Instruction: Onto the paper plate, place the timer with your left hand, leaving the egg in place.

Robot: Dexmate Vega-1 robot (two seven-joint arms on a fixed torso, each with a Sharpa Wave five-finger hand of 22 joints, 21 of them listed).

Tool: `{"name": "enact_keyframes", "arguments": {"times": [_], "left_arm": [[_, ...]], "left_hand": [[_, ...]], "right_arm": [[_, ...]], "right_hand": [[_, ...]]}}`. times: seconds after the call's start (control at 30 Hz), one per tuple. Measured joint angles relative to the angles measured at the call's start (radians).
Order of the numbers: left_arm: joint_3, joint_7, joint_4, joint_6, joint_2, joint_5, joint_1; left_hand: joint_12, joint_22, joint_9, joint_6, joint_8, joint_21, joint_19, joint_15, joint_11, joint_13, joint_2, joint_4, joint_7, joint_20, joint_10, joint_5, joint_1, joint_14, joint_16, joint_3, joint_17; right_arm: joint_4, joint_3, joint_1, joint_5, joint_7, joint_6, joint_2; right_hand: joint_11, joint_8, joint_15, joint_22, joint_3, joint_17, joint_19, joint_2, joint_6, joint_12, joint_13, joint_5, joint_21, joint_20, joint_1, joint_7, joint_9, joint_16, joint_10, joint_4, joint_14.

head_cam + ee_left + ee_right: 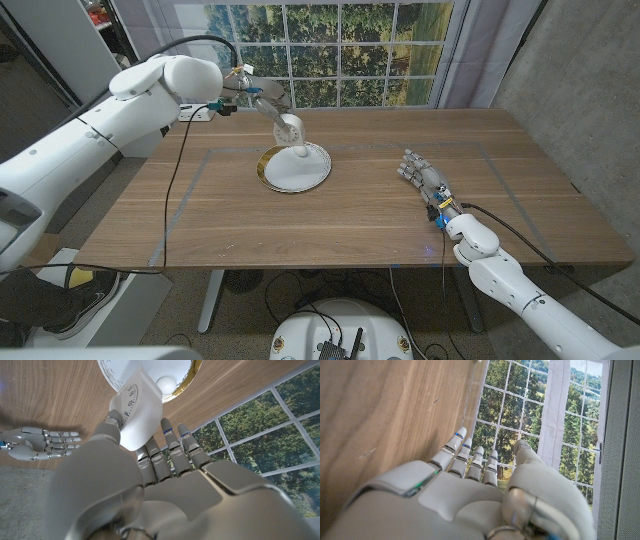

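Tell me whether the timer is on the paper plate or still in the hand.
In the left hand: the timer is held tilted above the paper plate.

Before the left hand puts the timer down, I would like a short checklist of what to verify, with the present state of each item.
1. Timer held by the left hand: ok, the thumb and fingers pinch it.
2. Timer above the paper plate: ok, in the head view it hangs over the plate's far edge.
3. Egg in place on the plate: ok, it lies there beside the timer.
4. Room between timer and egg: cannot tell, they look close in the left wrist view.
5. Timer touching the plate: cannot tell.
6. Right hand out of the way: ok, it waits above the table, apart from the plate, holding nothing.
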Motion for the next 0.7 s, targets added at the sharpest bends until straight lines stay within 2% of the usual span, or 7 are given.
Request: {"name": "enact_keyframes", "arguments": {"times": [0.17, 0.2, 0.7], "left_arm": [[0.0, 0.006, 0.0, 0.006, 0.0, 0.04, 0.0], [0.02, 0.007, 0.013, 0.006, -0.015, 0.044, 0.001], [0.065, 0.028, 0.045, 0.046, -0.048, 0.112, 0.04]], "left_hand": [[-0.003, 0.0, 0.0, 0.0, -0.002, 0.0, 0.0, 0.0, 0.0, 0.0, 0.0, 0.0, 0.0, 0.0, 0.0, 0.0, 0.0, 0.0, 0.0, 0.0, 0.0], [-0.004, 0.0, 0.0, 0.002, -0.003, 0.0, 0.0, 0.0, 0.0, 0.0, 0.0, 0.0, -0.002, 0.0, 0.0, 0.0, 0.0, 0.0, 0.0, 0.0, 0.0], [-0.008, 0.0, 0.0, 0.002, -0.008, 0.0, 0.0, 0.0, 0.0, 0.0, 0.002, 0.0, -0.003, 0.0, 0.0, -0.008, -0.002, 0.0, -0.008, 0.0, 0.0]], "right_arm": [[0.0, -0.001, -0.003, 0.0, 0.0, 0.0, 0.002], [0.0, -0.002, -0.003, 0.0, 0.001, 0.004, 0.002], [-0.011, -0.003, -0.019, 0.012, 0.014, -0.001, -0.006]], "right_hand": [[0.0, 0.0, 0.0, 0.0, 0.0, 0.0, 0.0, 0.0, 0.0, 0.0, 0.0, 0.0, 0.0, 0.0, 0.0, 0.0, 0.0, 0.0, 0.0, 0.0, 0.0], [0.0, 0.0, 0.0, 0.0, 0.0, 0.0, 0.0, 0.0, 0.0, 0.0, 0.0, 0.0, 0.0, 0.0, 0.0, 0.0, 0.0, 0.0, 0.0, 0.0, 0.0], [0.0, 0.0, 0.0, 0.0, 0.0, 0.0, 0.0, 0.0, 0.0, 0.0, 0.0, 0.0, -0.005, 0.0, 0.0, 0.0, 0.0, 0.0, 0.0, 0.0, 0.0]]}}
